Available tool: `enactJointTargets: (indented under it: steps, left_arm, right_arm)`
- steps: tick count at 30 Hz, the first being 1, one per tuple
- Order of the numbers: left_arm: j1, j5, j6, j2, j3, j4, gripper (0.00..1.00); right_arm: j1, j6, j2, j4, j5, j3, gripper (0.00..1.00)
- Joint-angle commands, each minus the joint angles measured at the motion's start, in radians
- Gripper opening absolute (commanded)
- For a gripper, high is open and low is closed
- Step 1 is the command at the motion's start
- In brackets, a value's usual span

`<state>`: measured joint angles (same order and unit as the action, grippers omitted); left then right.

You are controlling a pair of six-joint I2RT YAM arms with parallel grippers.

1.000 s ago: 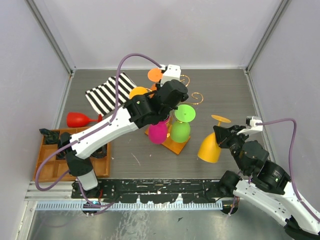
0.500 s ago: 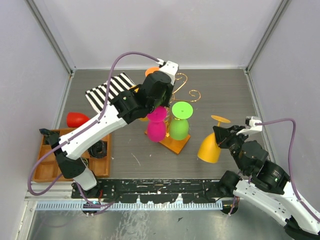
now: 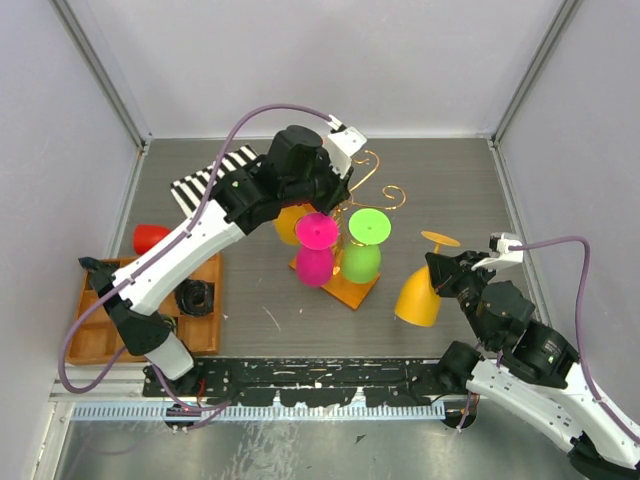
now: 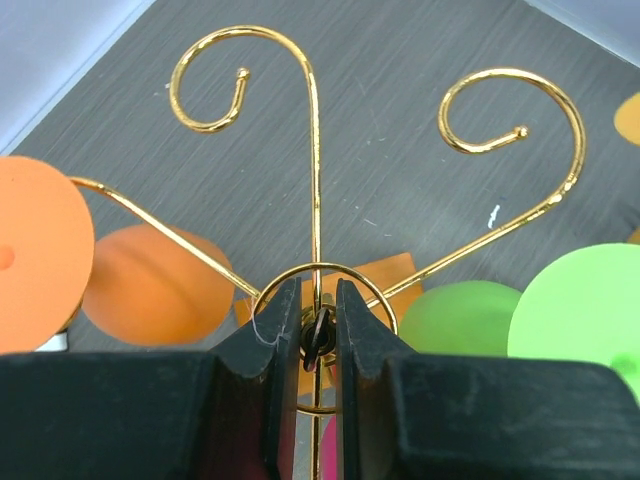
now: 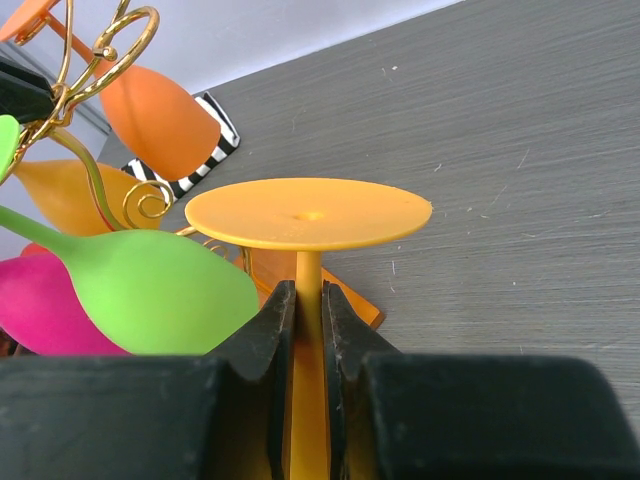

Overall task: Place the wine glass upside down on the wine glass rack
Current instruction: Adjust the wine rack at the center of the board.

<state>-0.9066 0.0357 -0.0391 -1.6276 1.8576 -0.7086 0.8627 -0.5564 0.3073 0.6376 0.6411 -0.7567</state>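
Observation:
The wine glass (image 3: 418, 292) is yellow and hangs foot-up, bowl-down, right of the rack. My right gripper (image 5: 310, 292) is shut on its stem just under the round foot (image 5: 308, 213). The wine glass rack (image 3: 377, 190) is gold wire with curled arms on an orange-brown base (image 3: 352, 291). A pink glass (image 3: 314, 255), a green glass (image 3: 362, 250) and an orange glass (image 3: 290, 222) hang on it upside down. My left gripper (image 4: 315, 295) points down over the rack's top. Its jaws are closed on the small dark knob on the centre wire (image 4: 316, 150).
A red glass (image 3: 152, 238) lies at the far left, beside a black-and-white striped cloth (image 3: 205, 180). A compartmented wooden tray (image 3: 95, 338) sits at the near left. Two curled rack arms (image 4: 520, 110) toward the back carry nothing. Grey walls close in the table on three sides.
My left arm has turned its wrist above the rack, and its jaws have narrowed round the centre knob. The right arm and yellow glass have not moved.

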Motion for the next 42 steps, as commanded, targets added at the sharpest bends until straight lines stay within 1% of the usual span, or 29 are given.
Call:
enactJointTargets:
  steps: [1, 3, 6, 9, 15, 18, 25, 32, 35, 37, 39, 42]
  left_arm:
    - [0.065, -0.197, -0.101, 0.025, 0.010, -0.031, 0.00]
    - [0.088, -0.267, -0.125, 0.020, 0.023, -0.038, 0.00]
    - [0.107, -0.327, -0.171, 0.012, 0.033, -0.045, 0.00]
    - [0.110, -0.340, -0.226, 0.013, 0.039, -0.052, 0.00]
    - [0.114, -0.414, -0.362, 0.064, -0.023, -0.013, 0.00]
    - [0.127, -0.448, -0.407, 0.073, -0.018, -0.015, 0.00]
    - [0.207, -0.638, -0.444, 0.026, 0.087, -0.112, 0.00]
    - [0.235, -0.797, -0.513, -0.015, 0.136, -0.220, 0.00]
    - [0.235, -0.847, -0.527, -0.014, 0.128, -0.246, 0.00]
    - [0.235, -0.863, -0.526, -0.001, 0.098, -0.233, 0.00]
    - [0.236, -0.859, -0.517, 0.016, 0.067, -0.213, 0.00]
    - [0.235, -0.842, -0.497, 0.045, 0.022, -0.172, 0.00]
  right_arm:
    - [0.003, -0.018, -0.001, -0.035, -0.004, -0.007, 0.01]
    - [0.003, -0.017, -0.001, -0.035, -0.006, -0.007, 0.01]
    - [0.003, -0.017, -0.003, -0.033, -0.006, -0.007, 0.01]
    - [0.002, -0.017, -0.005, -0.027, -0.003, -0.007, 0.01]
    - [0.003, -0.022, -0.007, -0.024, -0.004, -0.007, 0.01]
    - [0.002, -0.021, -0.002, -0.024, -0.007, -0.007, 0.01]
    - [0.003, -0.022, 0.003, -0.026, -0.014, -0.007, 0.01]
    - [0.002, -0.017, 0.001, -0.023, -0.019, -0.006, 0.01]
    - [0.003, 0.006, -0.002, -0.041, -0.037, -0.002, 0.01]
    - [0.003, 0.034, -0.003, -0.067, -0.060, 0.005, 0.01]
    - [0.002, 0.074, -0.003, -0.101, -0.093, 0.014, 0.01]
    - [0.003, 0.151, -0.003, -0.184, -0.182, 0.032, 0.01]
